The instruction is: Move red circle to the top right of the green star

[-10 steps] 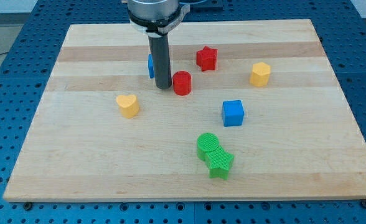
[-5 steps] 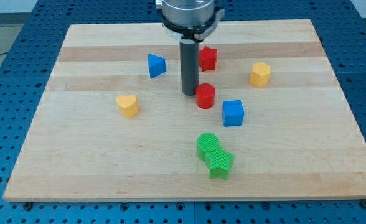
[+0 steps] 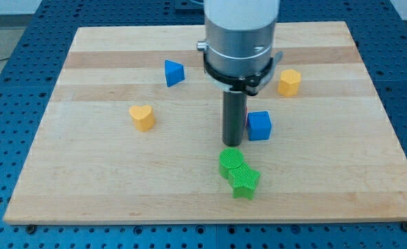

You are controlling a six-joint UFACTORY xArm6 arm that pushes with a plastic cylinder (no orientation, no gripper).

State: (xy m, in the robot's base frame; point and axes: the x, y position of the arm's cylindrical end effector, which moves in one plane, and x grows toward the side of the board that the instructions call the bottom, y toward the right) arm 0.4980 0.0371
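Rod end: my tip (image 3: 232, 144) rests on the wooden board (image 3: 86, 173), just above the green circle (image 3: 230, 160) and just left of the blue cube (image 3: 259, 125).
Pincer state: none fitted; the arm ends in a bare rod, so nothing is clenched or released, and contact is by pushing only.
Task block: the red circle is mostly hidden behind the rod; only a thin red sliver of it shows between the rod and the blue cube.
Reference block: the green star (image 3: 245, 181) lies near the view's bottom, touching the green circle on that block's lower right.
Goal area: the bare wood to the upper right of the green star, below the blue cube.
Other blocks: blue triangle (image 3: 174, 72) at upper left; yellow heart (image 3: 142, 117) at left; yellow hexagon (image 3: 289, 81) at right, all apart from the rod.
Judged step: steering the red circle down toward the goal area.
Advice: keep the push line passing between blue cube and green circle, travel slowly, and stop short of nudging the star.
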